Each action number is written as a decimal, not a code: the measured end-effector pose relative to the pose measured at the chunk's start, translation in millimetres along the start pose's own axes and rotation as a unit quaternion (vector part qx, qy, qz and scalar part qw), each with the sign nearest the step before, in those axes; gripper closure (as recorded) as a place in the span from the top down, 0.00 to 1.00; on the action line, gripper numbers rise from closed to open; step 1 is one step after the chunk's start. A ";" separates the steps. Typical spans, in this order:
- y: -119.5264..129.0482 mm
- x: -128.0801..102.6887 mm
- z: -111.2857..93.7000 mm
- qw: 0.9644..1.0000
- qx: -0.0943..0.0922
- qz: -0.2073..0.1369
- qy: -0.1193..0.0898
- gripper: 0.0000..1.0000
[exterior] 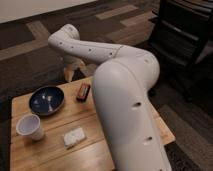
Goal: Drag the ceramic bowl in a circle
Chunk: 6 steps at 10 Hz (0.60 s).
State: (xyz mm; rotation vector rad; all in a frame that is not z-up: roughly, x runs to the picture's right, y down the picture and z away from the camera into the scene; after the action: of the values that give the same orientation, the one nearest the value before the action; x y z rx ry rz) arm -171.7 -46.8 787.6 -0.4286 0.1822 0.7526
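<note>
The big white arm (125, 100) fills the front of the camera view. Its fat lower part starts at the bottom and goes up. Then it bends and a thinner part reaches away to the left, over the far side of the wooden table (90, 145). At a round joint the arm turns down.

The gripper (71, 70) hangs there, pointing down, just past the back edge of the table. It is above and behind the bowl and is not touching it. It holds nothing that can be seen. I cannot tell if it is spread or pressed together.

On the near part of the table lies a small white flat thing (74, 136). To its left stands a white paper cup (29, 126), upright, close to the bowl.

Farther back on the left side sits the ceramic bowl (46, 99). It is round, shallow and shiny, dark blue, with pale specks inside. It is wider than the cup and sits flat on the wood.

Just to the right of the bowl, apart from it, lies a small dark and red bar (83, 92).

Far back on the right is a black chair (182, 37) on the dark floor.
</note>
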 end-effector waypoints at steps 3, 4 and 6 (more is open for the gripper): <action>67.3 38.2 -18.6 0.999 0.014 0.030 0.010 0.65; 94.3 50.9 -21.7 0.999 0.017 0.033 0.023 0.65; 149.0 55.2 -24.7 0.999 0.012 0.007 0.038 0.65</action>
State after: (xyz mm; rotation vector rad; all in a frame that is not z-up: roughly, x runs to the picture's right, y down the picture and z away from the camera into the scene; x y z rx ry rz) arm -235.8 73.3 702.1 -0.4326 0.2653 0.7482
